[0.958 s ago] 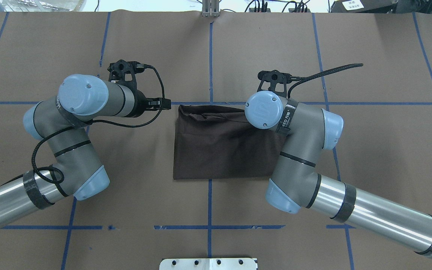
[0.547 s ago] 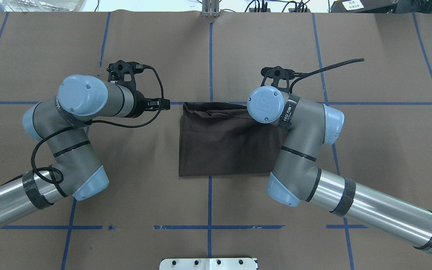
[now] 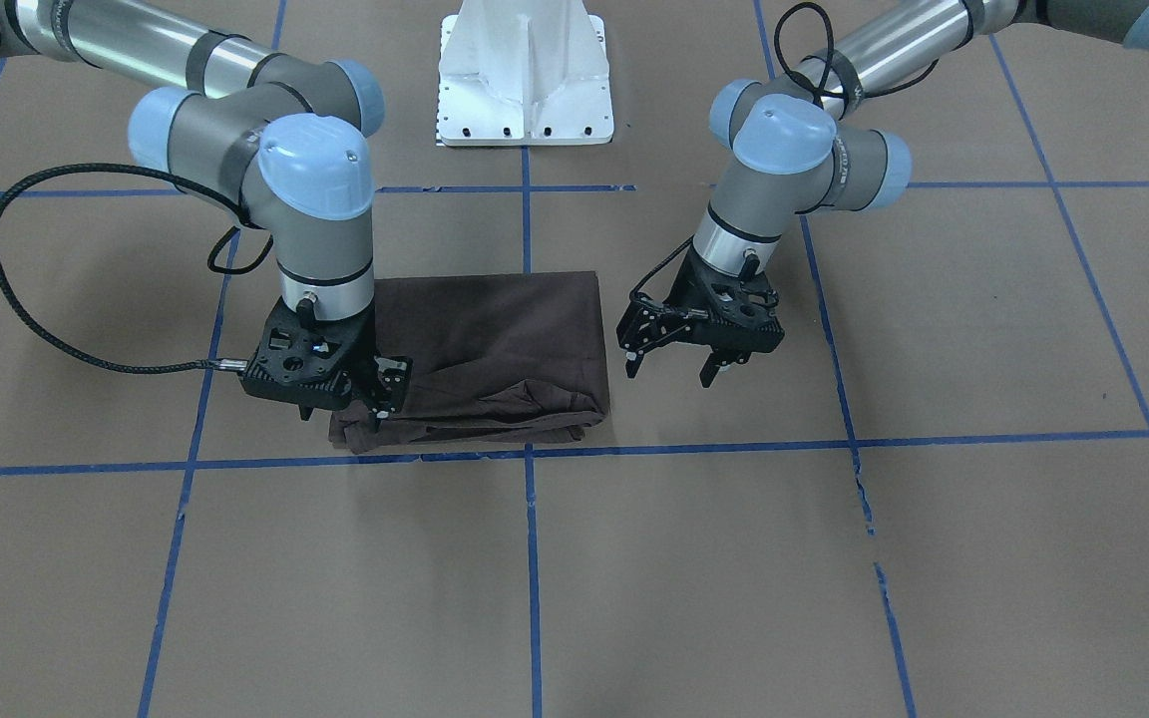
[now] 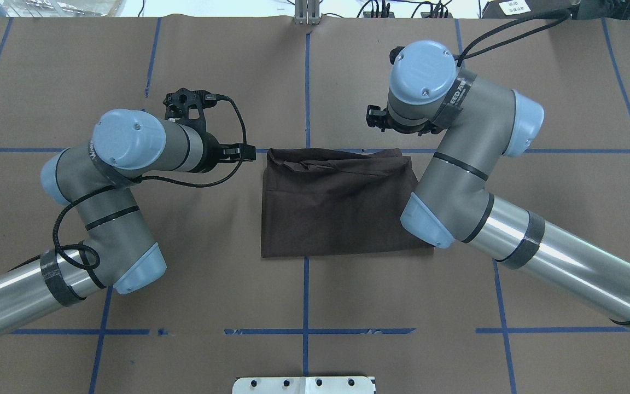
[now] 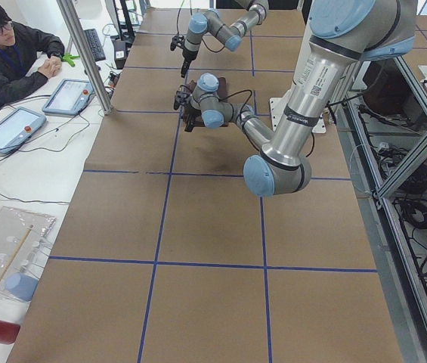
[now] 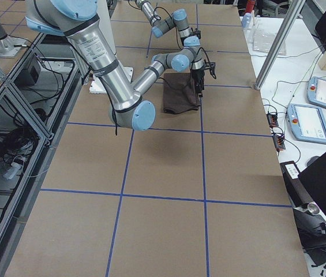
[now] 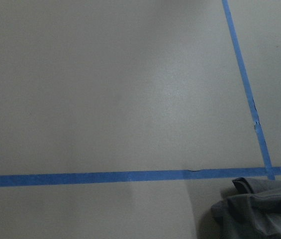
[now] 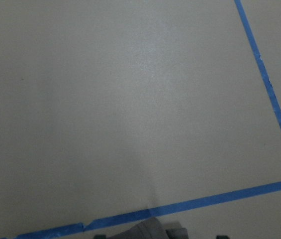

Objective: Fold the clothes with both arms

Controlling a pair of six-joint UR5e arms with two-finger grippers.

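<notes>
Brown T-shirt (image 4: 337, 208) lies flat on the bench (image 3: 834, 558), folded to a rough rectangle, mid-bench btwn the two arms. Its far edge runs right along a blue tape line (image 3: 734, 444). That far edge is the untidy one: layers bunch and ripple there, esp. toward the robot's left corner. Near edge looks clean.

L claw (image 3: 669, 377): fingers apart, empty, hanging just beside the shirt's left side near the far corner, not touching cloth.

R claw (image 3: 345, 404): overlaps the far right corner in the front view, but overhead puts it raised and just past the far edge. Its wrist cam shows bare bench w/ only a sliver of cloth at the bottom. So apart, holding nothing, as far as I can tell.

Judgement: claws flank the far corners b/c that's where the loose layers end. Prob this fold is laid and either tidying or another grip comes next. Risk: the bunched edge slumps open.
</notes>
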